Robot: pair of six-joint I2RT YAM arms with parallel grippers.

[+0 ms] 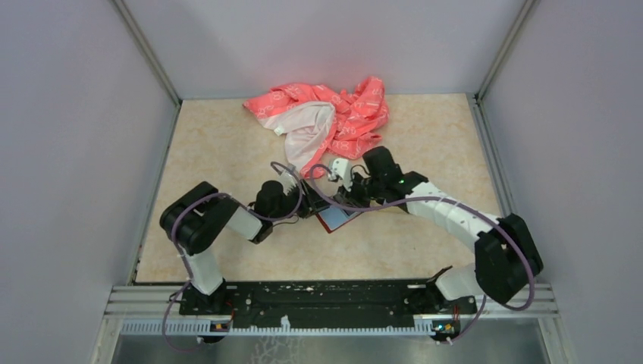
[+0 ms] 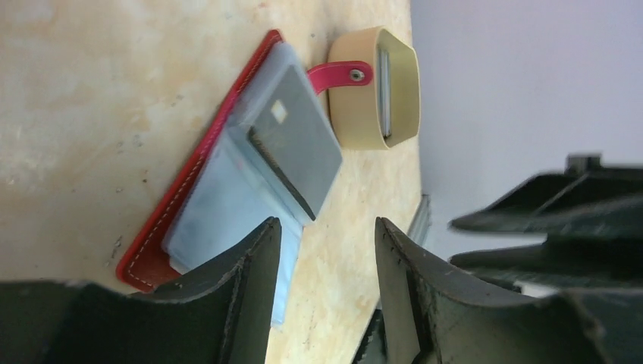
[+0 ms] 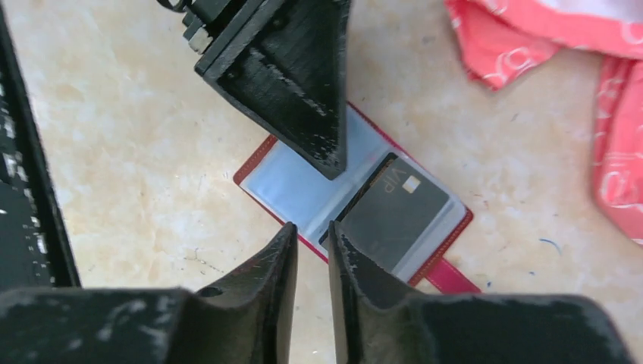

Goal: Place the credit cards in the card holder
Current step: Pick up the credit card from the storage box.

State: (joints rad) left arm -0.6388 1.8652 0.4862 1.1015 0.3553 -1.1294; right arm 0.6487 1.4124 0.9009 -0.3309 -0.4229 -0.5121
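The dark red card holder [image 1: 338, 218] lies open and flat on the table, grey-blue pockets up [image 3: 299, 182] [image 2: 220, 205]. A black credit card [image 3: 394, 208] [image 2: 299, 148] sits in its right-hand pocket, its dark end still showing near the fold. My left gripper [image 2: 327, 243] [image 1: 303, 203] is open at the holder's edge, one finger [image 3: 303, 98] over the empty pocket. My right gripper [image 3: 311, 231] [image 1: 345, 197] hovers at the holder's near edge. Its jaws stand a narrow gap apart with the holder's edge and table showing between them.
An oval beige tray [image 2: 356, 114] stands just past the holder's strap [image 2: 337, 74], with a thin pale-edged slab upright inside it. A pink-and-white cloth [image 1: 326, 121] [image 3: 546, 38] is bunched at the back of the table. Grey walls enclose the sides.
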